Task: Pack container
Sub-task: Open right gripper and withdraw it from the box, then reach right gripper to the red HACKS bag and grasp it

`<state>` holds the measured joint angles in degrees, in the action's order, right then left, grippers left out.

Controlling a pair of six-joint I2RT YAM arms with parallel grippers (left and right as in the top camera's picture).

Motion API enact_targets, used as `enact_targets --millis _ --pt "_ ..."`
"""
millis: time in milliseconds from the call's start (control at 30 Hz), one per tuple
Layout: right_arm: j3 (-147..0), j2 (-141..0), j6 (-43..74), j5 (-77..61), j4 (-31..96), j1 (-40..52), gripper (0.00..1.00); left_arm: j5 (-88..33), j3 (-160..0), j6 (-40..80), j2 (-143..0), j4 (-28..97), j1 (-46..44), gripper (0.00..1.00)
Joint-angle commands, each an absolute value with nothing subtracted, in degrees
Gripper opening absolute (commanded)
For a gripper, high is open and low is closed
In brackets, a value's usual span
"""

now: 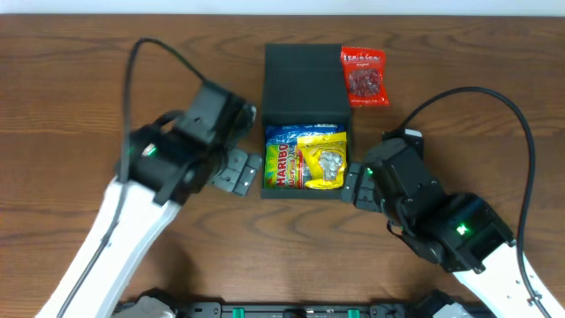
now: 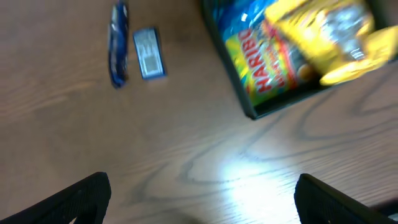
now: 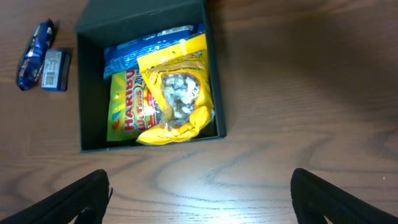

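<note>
Container holds candy bags; red bag at its corner; blue bars nearby.

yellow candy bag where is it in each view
overhead: yellow candy bag at centre, in the container
left wrist: top right, blurred
right wrist: upper middle, in the container
shared landmark: the Haribo bag partly beneath it

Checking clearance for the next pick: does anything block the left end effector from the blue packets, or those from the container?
Nothing visible. Bare table separates the open left end effector from the two blue packets, and the packets from the open container.
</note>
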<state>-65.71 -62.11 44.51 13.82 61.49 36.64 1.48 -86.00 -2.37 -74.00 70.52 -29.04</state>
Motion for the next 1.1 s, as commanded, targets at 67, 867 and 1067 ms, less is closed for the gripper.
enact_targets --millis 67,867,1067 --pt "-66.00 -61.73 44.03 16.71 61.28 35.07 0.96 0.58 -86.76 -3.03 -65.45 70.83 -28.77 0.95" --pt "-66.00 -84.77 24.05 25.47 27.70 18.33 0.99 -1.10 -86.74 0.43 -52.84 79.99 -28.80 0.95" --pt "-66.00 -94.21 19.42 25.45 16.03 16.80 0.99 -1.10 -86.74 0.43 -52.84 79.96 -28.80 0.95"
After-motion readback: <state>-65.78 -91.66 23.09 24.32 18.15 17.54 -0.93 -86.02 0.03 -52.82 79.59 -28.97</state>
